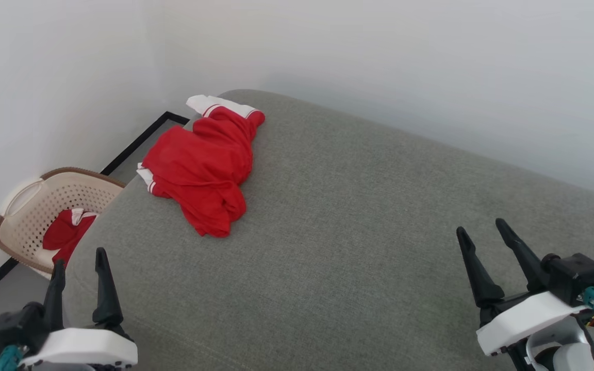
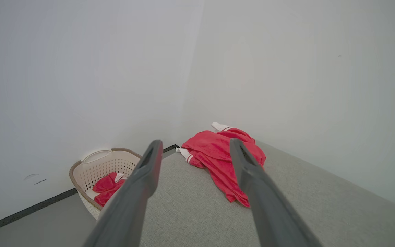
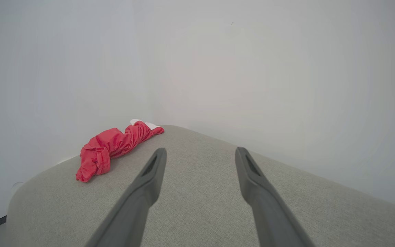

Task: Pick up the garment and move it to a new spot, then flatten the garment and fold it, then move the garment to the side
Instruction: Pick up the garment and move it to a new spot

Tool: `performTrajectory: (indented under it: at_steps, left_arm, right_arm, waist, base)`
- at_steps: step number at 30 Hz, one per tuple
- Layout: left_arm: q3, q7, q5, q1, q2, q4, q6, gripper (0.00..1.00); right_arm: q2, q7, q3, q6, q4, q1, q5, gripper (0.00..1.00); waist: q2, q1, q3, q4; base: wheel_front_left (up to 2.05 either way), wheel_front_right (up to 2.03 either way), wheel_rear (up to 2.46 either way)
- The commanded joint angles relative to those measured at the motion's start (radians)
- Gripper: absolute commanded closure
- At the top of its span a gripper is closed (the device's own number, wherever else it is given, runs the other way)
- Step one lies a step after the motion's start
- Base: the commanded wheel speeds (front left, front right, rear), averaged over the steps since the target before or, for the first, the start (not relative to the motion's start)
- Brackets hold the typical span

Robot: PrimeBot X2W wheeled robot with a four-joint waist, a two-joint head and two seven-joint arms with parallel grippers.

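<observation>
The garment [image 1: 201, 167] lies crumpled at the far left corner of the grey cushion [image 1: 359, 232], one white cuff at the far edge and another at the left edge, above the basket [image 1: 23, 206] on the floor. Both the left pincer [image 1: 81, 257] and the right pincer [image 1: 481, 226] stand wide open and empty, well short of the cloth. The pick-up looks not yet begun. The left arm is better placed. It should come down on the thick red bunch in the middle, not a loose cuff, and pinch deep enough to catch several layers. Pushing outward risks sliding the heap off the edge, so lift clear before carrying it toward the open centre.
</observation>
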Motion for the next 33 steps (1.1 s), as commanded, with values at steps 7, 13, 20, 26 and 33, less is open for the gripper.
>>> performTrajectory:
  at_steps: [7,13,20,26,33]
  left_arm:
    - [0.007,-0.001,-0.036,-0.104,0.005,0.071,-0.01,0.0]
    - [0.006,0.009,-0.061,-0.266,0.046,0.182,-0.039,0.0]
    - [0.022,0.016,-0.1,-0.514,0.118,0.4,-0.074,0.0]
    - [0.008,0.03,-0.102,-0.703,0.172,0.624,-0.087,0.0]
    - [0.01,0.131,-0.117,-0.893,0.212,0.899,-0.042,0.0]
  right_arm:
    - [-0.01,0.018,-0.029,0.0,-0.031,0.002,-0.005,0.0]
    - [-0.035,0.054,-0.04,0.0,-0.092,-0.027,-0.011,0.0]
    - [-0.091,0.088,-0.053,0.0,-0.182,-0.07,-0.001,0.0]
    - [-0.144,0.114,-0.067,0.0,-0.25,-0.115,0.014,0.0]
    - [-0.209,0.15,-0.086,0.0,-0.334,-0.157,0.035,0.0]
  waist:
    - [0.0,0.0,0.034,-0.008]
    - [0.0,0.0,0.114,-0.078]
    - [0.0,0.0,0.237,-0.165]
    - [0.0,0.0,0.346,-0.232]
    - [0.0,0.0,0.479,-0.3]
  base:
    - [0.0,0.0,0.0]
    - [0.0,0.0,0.0]
    - [0.0,0.0,0.0]
    - [0.0,0.0,0.0]
    - [0.0,0.0,0.0]
